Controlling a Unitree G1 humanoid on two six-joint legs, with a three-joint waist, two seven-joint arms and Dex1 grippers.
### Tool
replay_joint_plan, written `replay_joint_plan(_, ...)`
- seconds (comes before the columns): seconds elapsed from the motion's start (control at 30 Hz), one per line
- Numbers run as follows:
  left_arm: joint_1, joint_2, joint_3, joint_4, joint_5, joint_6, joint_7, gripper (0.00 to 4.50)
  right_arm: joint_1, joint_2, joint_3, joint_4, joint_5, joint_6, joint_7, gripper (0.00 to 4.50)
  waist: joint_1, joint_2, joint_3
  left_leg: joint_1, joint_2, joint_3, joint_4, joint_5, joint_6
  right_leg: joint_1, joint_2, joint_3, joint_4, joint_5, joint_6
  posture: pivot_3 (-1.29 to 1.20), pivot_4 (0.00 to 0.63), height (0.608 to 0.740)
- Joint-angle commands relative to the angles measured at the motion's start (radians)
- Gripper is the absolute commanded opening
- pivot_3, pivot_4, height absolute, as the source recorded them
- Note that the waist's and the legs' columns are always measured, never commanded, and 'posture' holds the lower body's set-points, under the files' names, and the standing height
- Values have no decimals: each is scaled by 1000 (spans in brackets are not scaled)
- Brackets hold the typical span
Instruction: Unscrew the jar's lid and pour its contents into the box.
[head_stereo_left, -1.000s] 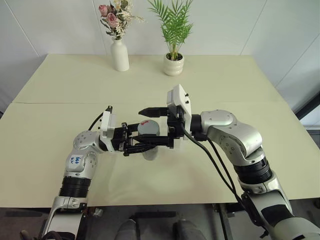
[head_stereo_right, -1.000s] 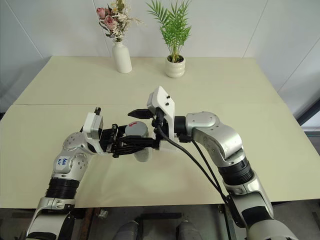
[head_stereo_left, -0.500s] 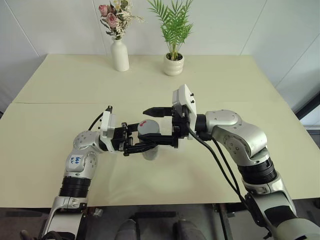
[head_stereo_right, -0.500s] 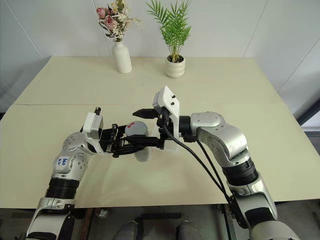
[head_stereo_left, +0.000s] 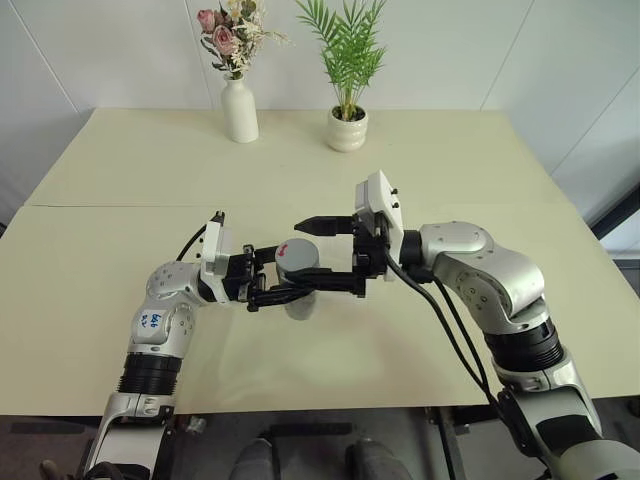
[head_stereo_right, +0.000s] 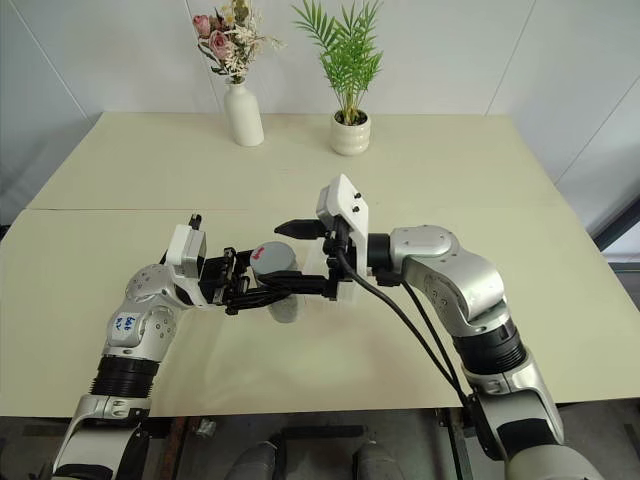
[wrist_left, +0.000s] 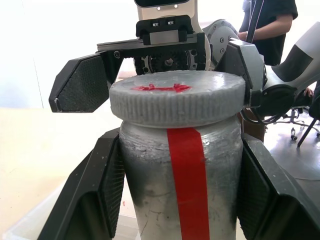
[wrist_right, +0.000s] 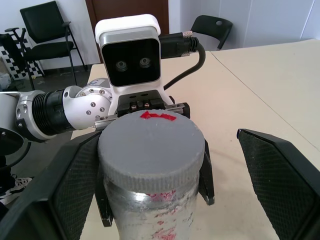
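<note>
Jar (head_stereo_left: 299, 300) clamped in L gripper (head_stereo_left: 275, 285) mid-table, R gripper (head_stereo_left: 322, 255) wide round lid (head_stereo_left: 298, 257).

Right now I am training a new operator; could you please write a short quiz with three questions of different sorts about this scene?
1. True or false: the lid is already off the jar.
2. Multiple choice: which gripper is shut on the jar's body? A) the left gripper B) the right gripper C) both
3. Open question: how do the right gripper's fingers stand in relation to the lid?

Key
1. False; the grey lid with its red mark sits on top of the jar.
2. A; its fingers press the jar's two sides.
3. They are spread wide, one on each side of the lid, with a visible gap, not clamping it.
</note>
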Motion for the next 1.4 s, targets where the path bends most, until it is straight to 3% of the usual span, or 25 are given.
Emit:
replay_joint_plan(0.03,-10,2,0,-27,-7,-11,-9,2511,5,-21,-37,-36,14,1,6,4455,0,0,0,0,0,0,0,0,0,0,0,0,0,0,0,0,150,740)
replay_joint_plan(1.4,-7,8,8,-30,-6,-11,-5,2511,-6,-46,-49,-48,99,37,104,4455,0,0,0,0,0,0,0,0,0,0,0,0,0,0,0,0,150,740)
